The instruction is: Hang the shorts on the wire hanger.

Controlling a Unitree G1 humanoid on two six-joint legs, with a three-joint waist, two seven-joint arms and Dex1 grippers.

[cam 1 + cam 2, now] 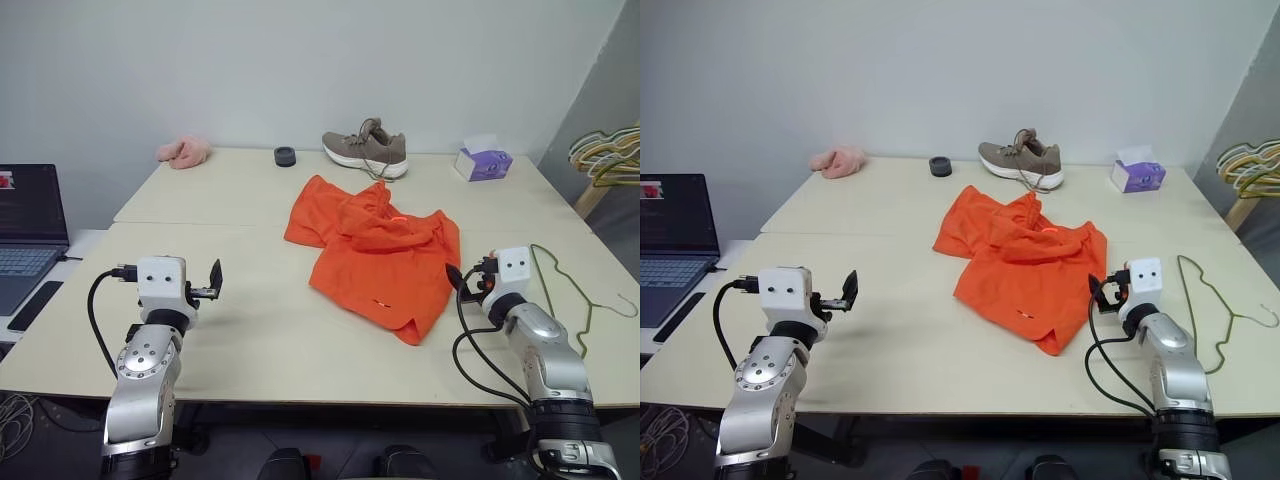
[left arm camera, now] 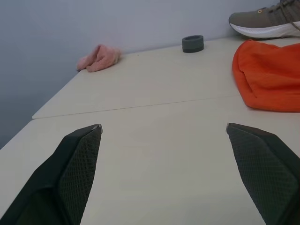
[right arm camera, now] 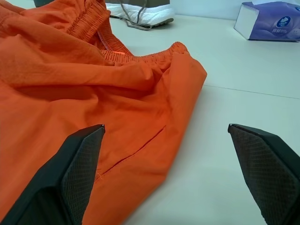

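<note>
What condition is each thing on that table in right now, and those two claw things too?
shorts: crumpled in a heap on the table, not hung
wire hanger: lying flat beside the shorts, bare
left end effector: open, holding nothing
right end effector: open, holding nothing, close to the shorts
shoe: upright, laces loose
tissue box: a tissue sticking out
laptop: lid open, screen lit

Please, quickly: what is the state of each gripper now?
Left gripper: open, holding nothing.
Right gripper: open, holding nothing, beside the shorts.
</note>
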